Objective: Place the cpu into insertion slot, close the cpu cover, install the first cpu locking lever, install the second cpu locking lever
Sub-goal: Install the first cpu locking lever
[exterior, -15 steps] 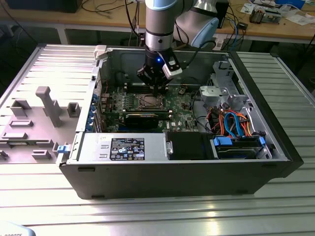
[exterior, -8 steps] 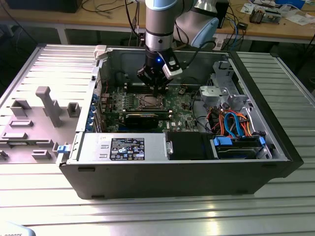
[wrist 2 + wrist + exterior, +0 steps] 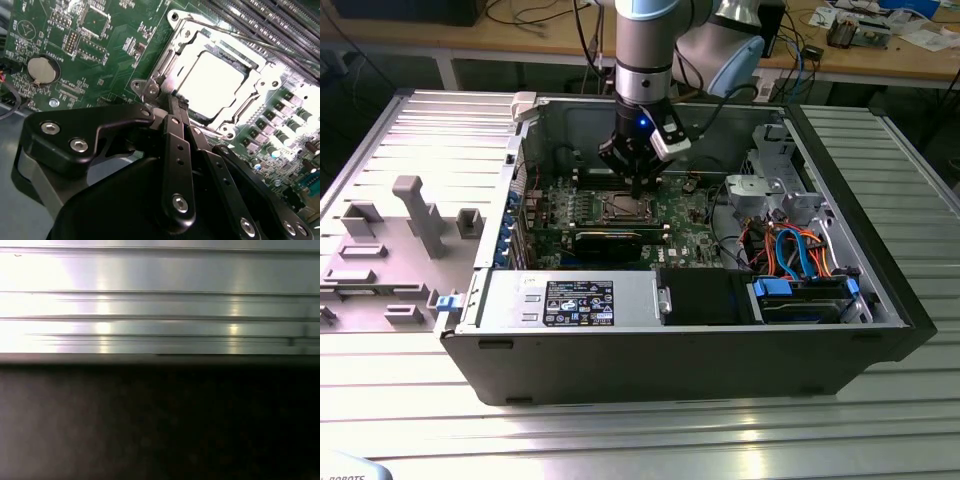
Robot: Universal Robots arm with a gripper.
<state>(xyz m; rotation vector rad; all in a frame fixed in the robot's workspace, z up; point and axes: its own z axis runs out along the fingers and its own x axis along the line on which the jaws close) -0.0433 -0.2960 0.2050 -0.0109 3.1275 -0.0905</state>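
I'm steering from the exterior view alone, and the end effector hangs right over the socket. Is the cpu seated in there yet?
Observer: Yes. In the second wrist view the cpu lies under the lowered cpu cover, and its bright top shows through the cover's window.
Operator: Good. Where exactly are the end effector's tips?
Observer: The end effector has its fingers together at one corner of the cover, beside a screw. I cannot tell whether it is pinching a lever.
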